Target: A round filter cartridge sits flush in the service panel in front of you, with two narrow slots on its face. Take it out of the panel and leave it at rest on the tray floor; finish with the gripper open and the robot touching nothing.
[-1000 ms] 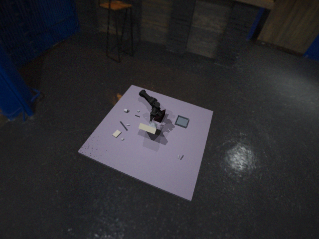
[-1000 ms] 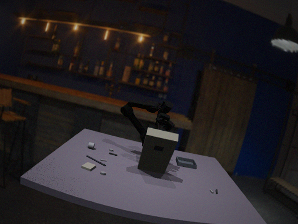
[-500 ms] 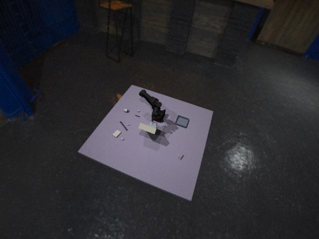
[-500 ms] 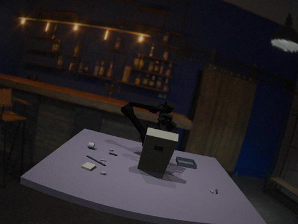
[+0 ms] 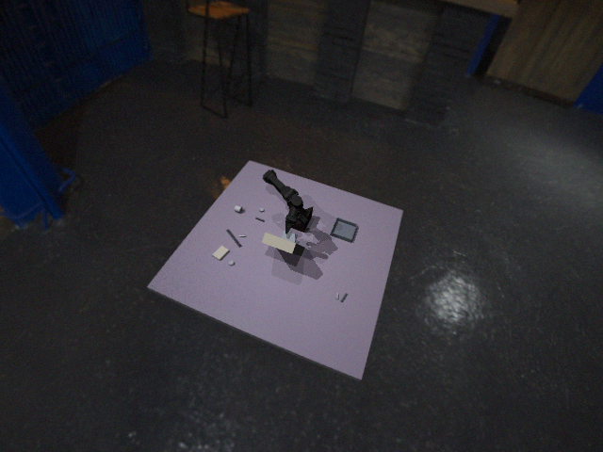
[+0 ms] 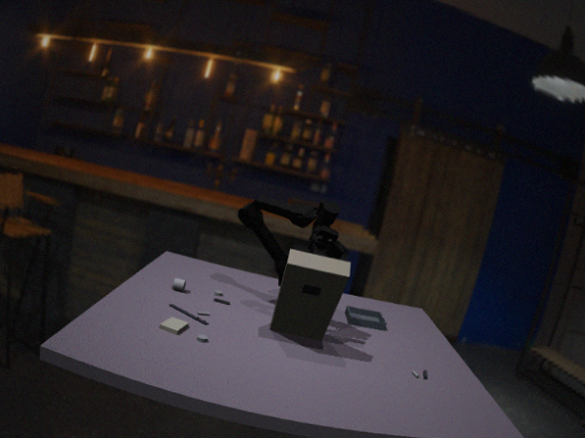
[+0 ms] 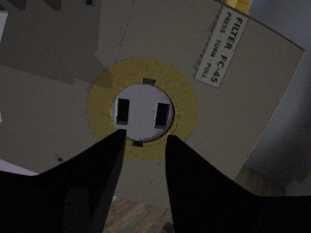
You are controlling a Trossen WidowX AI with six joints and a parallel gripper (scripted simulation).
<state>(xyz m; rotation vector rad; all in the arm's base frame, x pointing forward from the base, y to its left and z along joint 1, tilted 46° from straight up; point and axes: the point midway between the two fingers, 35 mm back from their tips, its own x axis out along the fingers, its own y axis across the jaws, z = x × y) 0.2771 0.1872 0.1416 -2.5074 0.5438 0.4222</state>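
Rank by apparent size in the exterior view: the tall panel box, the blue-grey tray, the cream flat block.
1. Panel box, clearly largest.
2. Tray.
3. Cream block, a little smaller than the tray; it may lie nearer the camera, so that gap is unsure.

Top view: high and far off, angled down; the whole lilac tabletop [image 5: 272, 311] appears as a tilted square amid dark floor.

Exterior view: low, near one tabletop edge, facing across to the far edge and the bar wall; mid-distance.

Wrist view: very close, looking past the gripper [image 7: 144, 146] at the service panel [image 7: 259, 91] face.

Top and exterior share the tabletop, arm [image 5: 287, 194], panel box and tray [image 6: 365, 317].
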